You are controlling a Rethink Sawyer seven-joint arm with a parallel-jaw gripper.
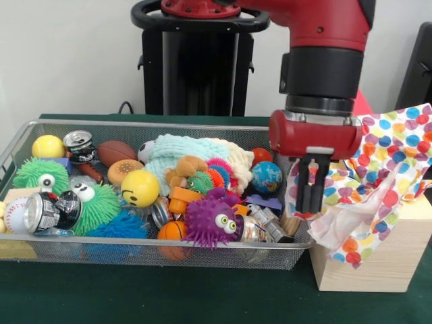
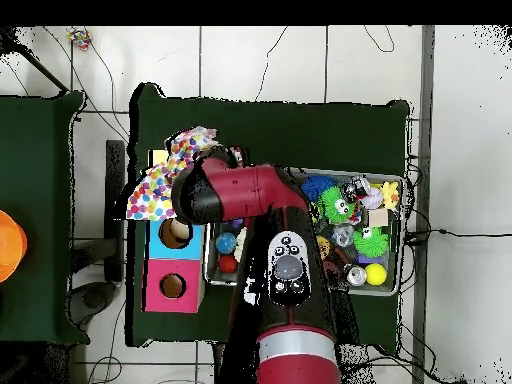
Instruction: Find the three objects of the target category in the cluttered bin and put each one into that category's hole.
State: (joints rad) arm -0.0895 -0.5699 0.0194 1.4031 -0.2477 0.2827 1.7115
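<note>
A wire mesh bin [image 1: 202,253] holds a heap of toys. Among them are a yellow smiley ball [image 1: 140,187], a yellow ball [image 1: 48,145], a globe ball [image 1: 266,177], a small basketball [image 1: 172,231], a brown football [image 1: 116,152], a purple fuzzy creature [image 1: 210,221] and crushed cans [image 1: 50,210]. My gripper [image 1: 310,210] hangs at the bin's right end, beside the polka-dot cloth [image 1: 378,169]. Its fingers stand close together, with nothing visible between them. In the overhead view the red arm [image 2: 235,195] covers the gripper and that end of the bin [image 2: 398,235].
The polka-dot cloth drapes over a wooden box [image 1: 378,260] just right of the bin. From above, the box shows a blue panel with a hole [image 2: 177,235] and a pink panel with a hole [image 2: 172,286]. A knitted teal and white cloth [image 1: 196,152] lies at the bin's back.
</note>
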